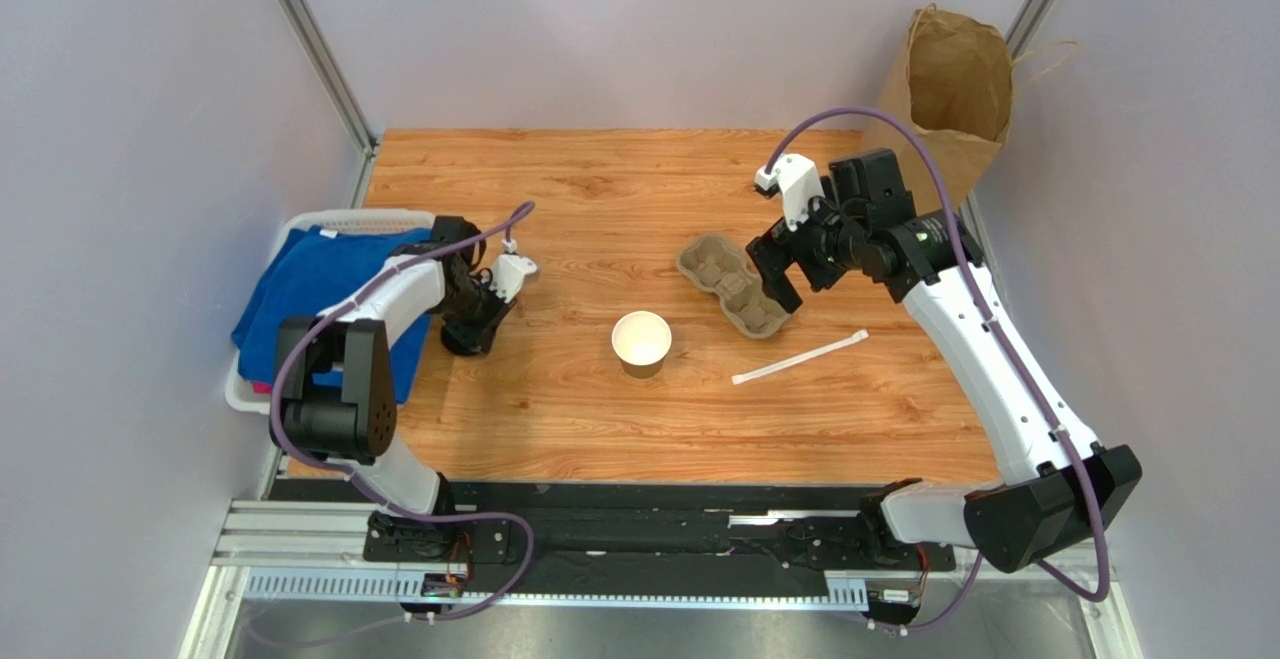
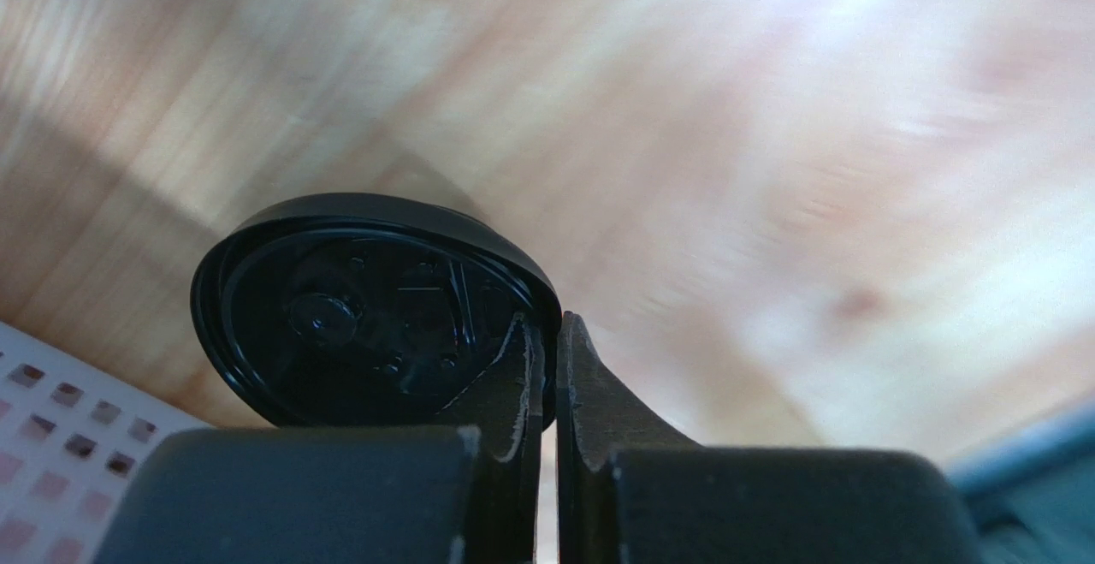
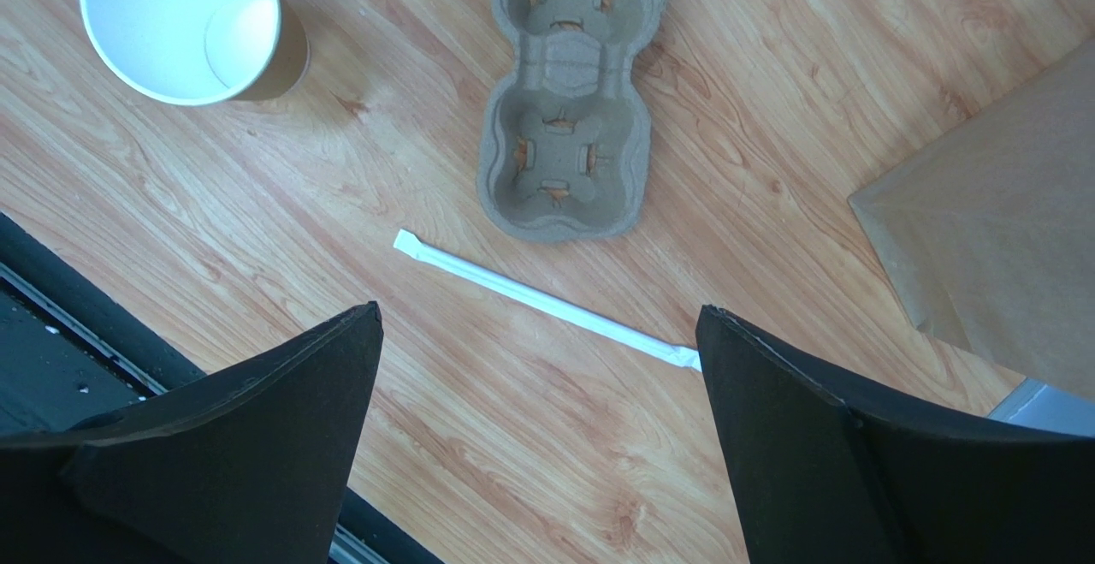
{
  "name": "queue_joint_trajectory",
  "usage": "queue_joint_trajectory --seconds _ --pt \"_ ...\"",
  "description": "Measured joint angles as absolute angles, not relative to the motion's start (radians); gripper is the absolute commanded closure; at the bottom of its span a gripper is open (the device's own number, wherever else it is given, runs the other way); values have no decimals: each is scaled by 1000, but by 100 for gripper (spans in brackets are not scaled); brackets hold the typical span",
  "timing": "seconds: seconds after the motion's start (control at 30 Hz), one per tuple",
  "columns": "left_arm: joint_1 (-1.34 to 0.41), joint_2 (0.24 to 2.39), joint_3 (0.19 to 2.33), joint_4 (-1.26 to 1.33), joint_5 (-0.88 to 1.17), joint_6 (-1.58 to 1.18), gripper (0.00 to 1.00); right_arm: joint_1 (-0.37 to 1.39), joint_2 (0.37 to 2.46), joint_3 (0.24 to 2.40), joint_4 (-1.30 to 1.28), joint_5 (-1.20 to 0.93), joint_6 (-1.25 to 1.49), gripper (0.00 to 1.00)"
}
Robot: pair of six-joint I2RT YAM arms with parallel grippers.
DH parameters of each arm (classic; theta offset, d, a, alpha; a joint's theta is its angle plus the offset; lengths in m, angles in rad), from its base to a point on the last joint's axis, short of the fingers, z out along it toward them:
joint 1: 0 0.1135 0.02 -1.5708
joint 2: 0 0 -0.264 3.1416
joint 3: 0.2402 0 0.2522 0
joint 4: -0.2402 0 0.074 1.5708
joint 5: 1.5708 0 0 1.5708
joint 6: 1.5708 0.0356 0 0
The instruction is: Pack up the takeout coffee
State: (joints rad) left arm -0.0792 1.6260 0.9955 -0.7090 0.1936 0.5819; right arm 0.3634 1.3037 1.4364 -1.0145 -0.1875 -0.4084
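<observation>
The open kraft paper cup (image 1: 642, 341), white inside and without a lid, stands upright mid-table; it also shows in the right wrist view (image 3: 180, 19). Its round black lid (image 2: 347, 314) is pinched by the rim in my left gripper (image 2: 546, 327), which sits low over the wood at the table's left (image 1: 469, 332), well left of the cup. My right gripper (image 1: 781, 277) is open and empty, hovering over the near end of the pulp cup tray (image 1: 732, 284). In the right wrist view the gripper (image 3: 540, 314) has wide jaws above the tray (image 3: 566, 89).
A wrapped white straw (image 1: 800, 358) lies right of the cup, below the tray (image 3: 540, 297). The tall brown paper bag (image 1: 950, 89) stands open at the back right corner (image 3: 990, 243). A white basket (image 1: 349, 218) with blue cloth (image 1: 308, 292) sits off the left edge.
</observation>
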Motion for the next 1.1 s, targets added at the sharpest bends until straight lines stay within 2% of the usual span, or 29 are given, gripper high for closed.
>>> queue_joint_trajectory --seconds 0.13,0.27,0.37,0.5,0.57,0.6,0.63,0.83,0.97,1.1 --pt "-87 1547 1131 -904 400 579 100 363 1299 1462 -1008 -220 -409 0" --pt "-93 1418 1336 -1008 732 564 100 363 1271 1462 -977 -292 -408 0" --pt "-94 1300 1405 -1021 1006 513 100 363 1219 1459 -914 -378 -381 0" --pt "-113 1179 1390 -816 1286 215 100 363 1136 1453 -767 -484 -295 1" --pt "-131 1135 1328 -582 1361 2 100 366 1106 1454 -674 -535 -222 8" --pt "-136 1121 1300 -495 1380 -80 100 367 1101 1456 -651 -547 -202 12" --pt "-146 1104 1254 -358 1389 -192 100 371 1099 1462 -611 -575 -147 21" --pt "-183 1096 1179 80 1372 -598 99 422 1135 1456 -393 -676 187 39" --pt "-199 1109 1184 265 1324 -756 99 476 1171 1430 -263 -708 376 41" --pt "-223 1131 1188 356 1285 -842 100 567 1234 1460 -207 -710 439 41"
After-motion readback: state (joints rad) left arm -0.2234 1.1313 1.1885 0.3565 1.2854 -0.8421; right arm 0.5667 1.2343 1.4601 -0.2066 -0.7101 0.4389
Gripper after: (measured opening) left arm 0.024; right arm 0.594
